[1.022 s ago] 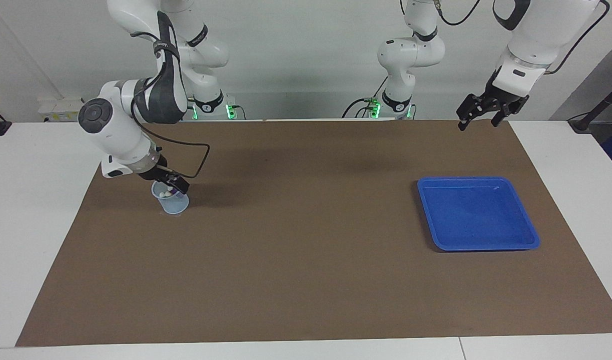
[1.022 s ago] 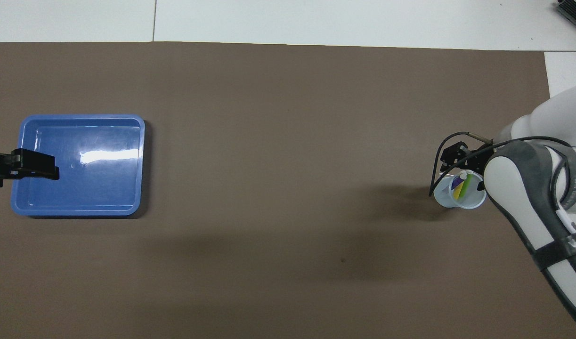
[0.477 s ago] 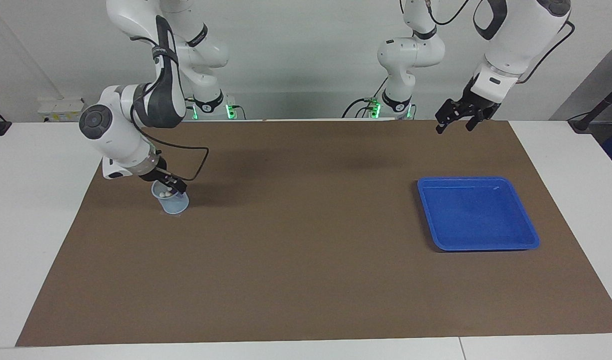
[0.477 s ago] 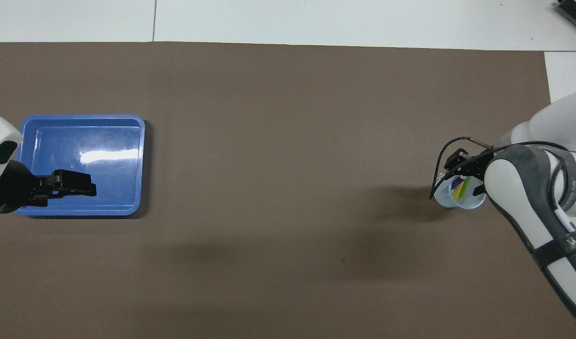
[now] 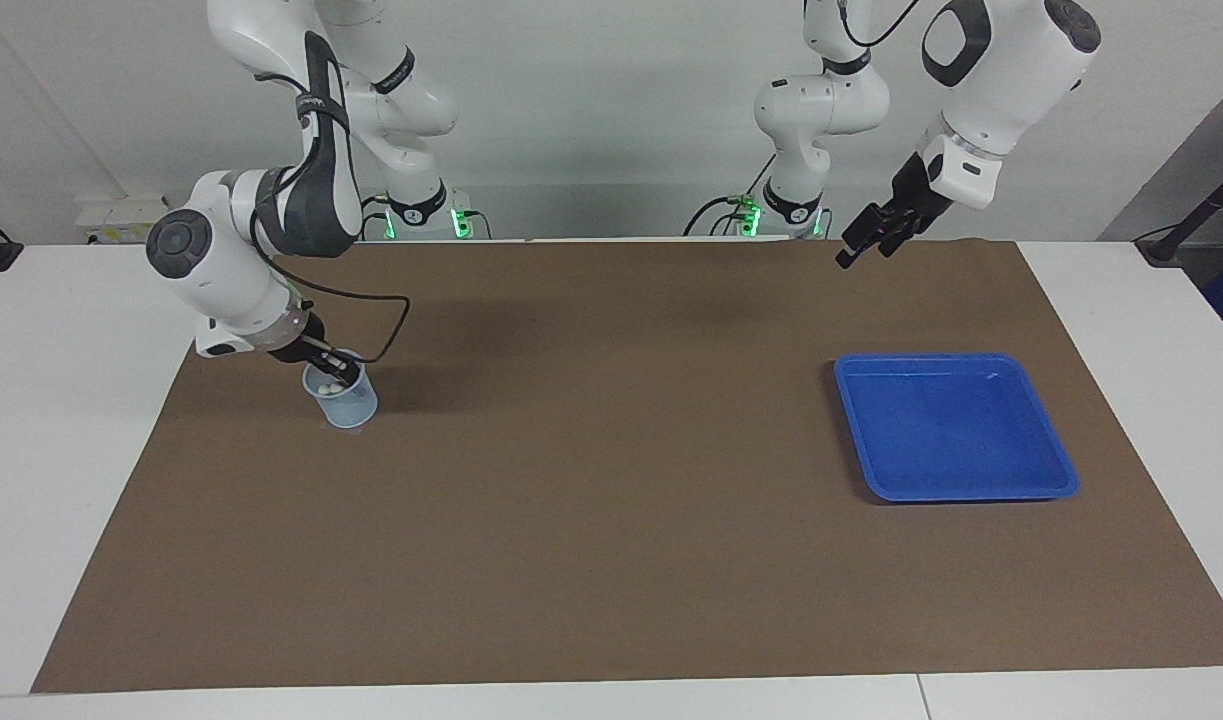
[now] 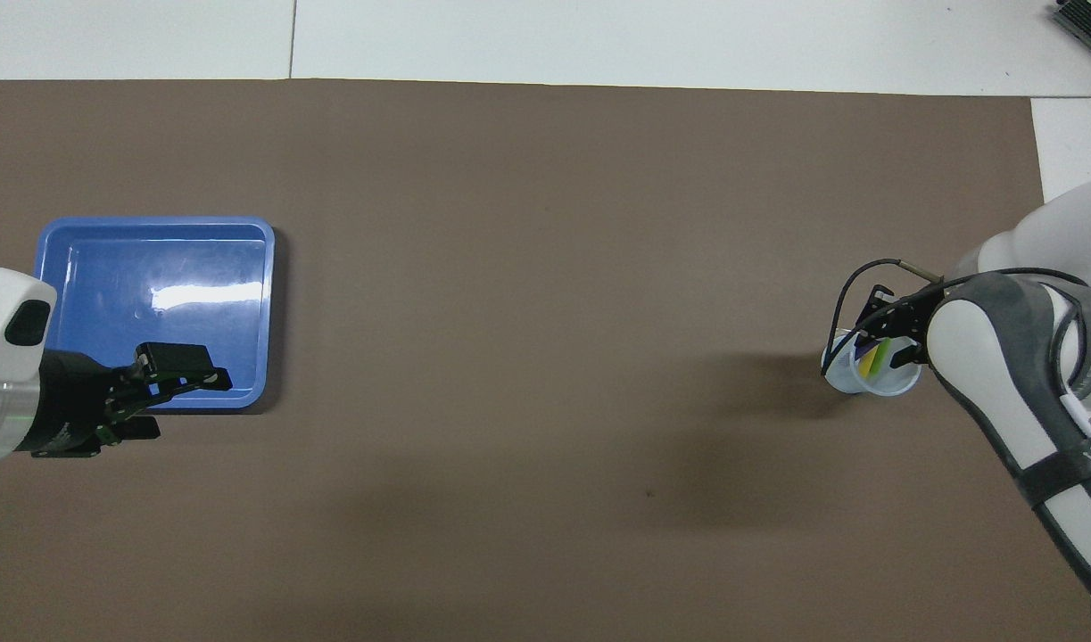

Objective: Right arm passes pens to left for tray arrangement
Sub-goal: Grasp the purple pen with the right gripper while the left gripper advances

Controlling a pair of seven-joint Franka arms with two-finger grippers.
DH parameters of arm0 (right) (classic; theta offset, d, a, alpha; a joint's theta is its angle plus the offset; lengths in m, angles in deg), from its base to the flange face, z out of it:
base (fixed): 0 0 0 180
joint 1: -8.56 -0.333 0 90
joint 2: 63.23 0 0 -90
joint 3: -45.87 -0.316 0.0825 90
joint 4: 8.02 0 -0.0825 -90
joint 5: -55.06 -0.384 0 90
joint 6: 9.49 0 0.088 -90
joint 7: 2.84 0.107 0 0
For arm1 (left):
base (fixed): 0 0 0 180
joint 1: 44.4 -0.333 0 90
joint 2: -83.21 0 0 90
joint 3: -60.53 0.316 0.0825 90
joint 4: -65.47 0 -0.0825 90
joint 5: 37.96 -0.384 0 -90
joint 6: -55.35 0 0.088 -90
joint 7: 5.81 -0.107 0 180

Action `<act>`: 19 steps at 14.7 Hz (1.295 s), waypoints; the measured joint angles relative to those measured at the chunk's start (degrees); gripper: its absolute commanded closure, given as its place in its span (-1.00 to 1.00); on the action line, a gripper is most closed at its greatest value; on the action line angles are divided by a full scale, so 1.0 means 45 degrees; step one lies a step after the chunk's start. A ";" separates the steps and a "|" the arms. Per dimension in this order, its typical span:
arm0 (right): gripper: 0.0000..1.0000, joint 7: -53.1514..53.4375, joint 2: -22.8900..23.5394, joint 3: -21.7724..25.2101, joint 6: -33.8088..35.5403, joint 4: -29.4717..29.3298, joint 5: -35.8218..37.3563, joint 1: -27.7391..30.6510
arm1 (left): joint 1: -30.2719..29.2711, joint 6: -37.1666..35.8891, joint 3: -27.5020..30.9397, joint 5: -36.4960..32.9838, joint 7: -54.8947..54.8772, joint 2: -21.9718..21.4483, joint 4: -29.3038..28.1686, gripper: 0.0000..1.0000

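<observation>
Meanwhile, left gripper [image 5: 864, 243] wide-jawed above mat edge; right gripper's [image 5: 333, 368] jaws unclear inside cup [image 5: 342, 399].

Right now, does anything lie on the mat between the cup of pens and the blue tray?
Nothing visible does. The brown mat is bare between the translucent pale-blue cup holding the slim marker pens and the shallow bright blue plastic tray.

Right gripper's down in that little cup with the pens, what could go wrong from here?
1. The right gripper reaches into the light translucent cup at a slant; lifting could tip or drag the cup.
2. The pens stand packed together, so the fingers may catch two or miss.
3. The left gripper hangs high over the mat's edge nearest the robots, with the empty tray farther out; a poorly aligned handover could drop a pen.
</observation>
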 measured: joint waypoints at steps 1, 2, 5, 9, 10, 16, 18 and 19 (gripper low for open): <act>0.23 0.0000 0.0000 0.0000 0.0000 0.0021 0.0000 0.0000 | 0.0000 0.0177 0.0001 0.0507 0.0621 -0.0200 -0.0328 -1.00; 0.29 0.0000 0.0000 0.0000 0.0000 0.0040 0.0000 0.0000 | 0.0000 0.0360 0.0000 0.1006 0.1338 -0.0392 -0.0637 -1.00; 0.56 0.0001 0.0000 -0.0001 0.0000 0.0071 0.0000 0.0000 | 0.0094 0.1169 -0.0022 0.2164 0.3554 -0.0846 -0.1447 -1.00; 0.79 0.0001 0.0000 -0.0002 0.0001 0.0077 0.0003 0.0000 | 0.0818 0.3035 -0.0063 0.3415 0.6233 -0.0991 -0.2269 -1.00; 0.79 0.0001 0.0000 -0.0002 0.0023 0.0071 0.0004 -0.0001 | 0.1123 0.3642 -0.0078 0.3786 0.6764 -0.0991 -0.2463 -1.00; 0.88 0.0001 -0.0147 -0.0076 0.1639 -0.1167 0.0024 -0.0038 | 0.3162 0.6368 -0.0125 0.5398 0.7830 -0.0991 -0.3648 -1.00; 0.88 -0.0004 -0.0283 -0.0148 0.2318 -0.1817 0.0042 -0.0047 | 0.3771 0.7174 -0.0131 0.5859 0.8160 -0.0991 -0.3918 -1.00; 0.88 -0.0019 -0.0364 -0.0168 0.2626 -0.2132 0.0067 -0.0061 | 0.4015 0.7571 -0.0134 0.6087 0.8554 -0.0991 -0.4003 -1.00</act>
